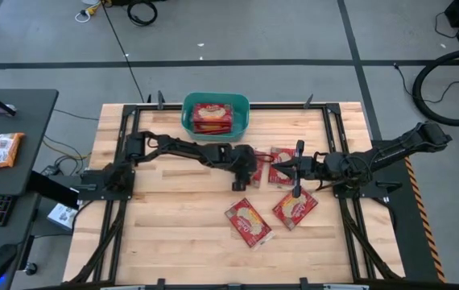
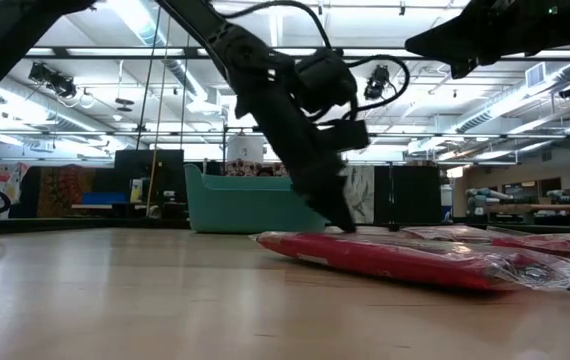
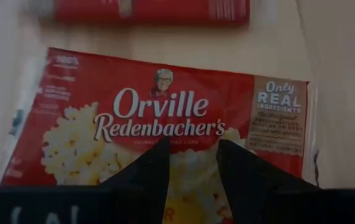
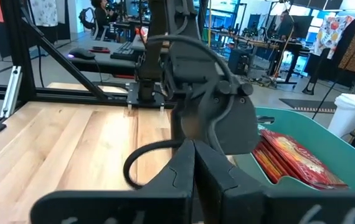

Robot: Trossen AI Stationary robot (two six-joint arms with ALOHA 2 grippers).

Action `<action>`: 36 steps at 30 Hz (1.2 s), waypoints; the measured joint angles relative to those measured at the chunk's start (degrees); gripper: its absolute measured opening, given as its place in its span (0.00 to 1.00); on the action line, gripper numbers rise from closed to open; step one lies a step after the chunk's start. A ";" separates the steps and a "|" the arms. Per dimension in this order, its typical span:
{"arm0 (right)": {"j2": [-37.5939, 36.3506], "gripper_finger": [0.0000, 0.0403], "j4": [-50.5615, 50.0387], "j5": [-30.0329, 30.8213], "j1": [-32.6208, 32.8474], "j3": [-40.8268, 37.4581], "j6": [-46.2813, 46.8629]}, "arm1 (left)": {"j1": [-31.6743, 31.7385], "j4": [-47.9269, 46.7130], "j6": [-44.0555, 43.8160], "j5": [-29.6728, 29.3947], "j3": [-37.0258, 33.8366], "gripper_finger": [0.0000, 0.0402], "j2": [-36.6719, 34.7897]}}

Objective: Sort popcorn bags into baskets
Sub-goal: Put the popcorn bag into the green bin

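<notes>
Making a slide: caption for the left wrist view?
Left gripper poised open over a red popcorn bag on the table.

Bright, even light falls from ceiling strip lamps (image 2: 525, 95) – soft shadows only beside the arms on the pale bench (image 1: 173, 225) – while the near popcorn bag (image 3: 165, 124) looks fairly sharp and deep red.

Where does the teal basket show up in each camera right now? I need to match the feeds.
High view: teal basket at the table's far edge, centre, red popcorn bags inside.
Low view: basket left of centre, behind the left arm's tool.
Left wrist view: not in it.
Right wrist view: basket at the right edge, bags inside.
Shared landmark: the left arm, beside the basket in all three views that show the basket.
</notes>
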 joint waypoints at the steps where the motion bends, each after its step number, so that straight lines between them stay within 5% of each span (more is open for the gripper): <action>1: 0.00 0.03 0.01 -0.01 0.00 0.00 0.02 | 0.00 -2.98 -0.55 -0.02 -0.06 0.35 -0.71; 15: 0.00 0.03 0.10 -0.23 0.00 0.00 0.42 | -3.38 -48.11 -13.60 -0.12 -0.68 0.35 -10.87; 27: 0.32 0.03 0.38 -0.47 0.00 0.00 0.48 | -9.17 -58.26 -27.68 -4.92 -1.29 0.35 -15.62; 36: 1.66 0.03 1.44 -0.49 0.00 0.02 0.66 | -9.14 -45.13 -37.83 -9.39 -12.37 0.35 -18.62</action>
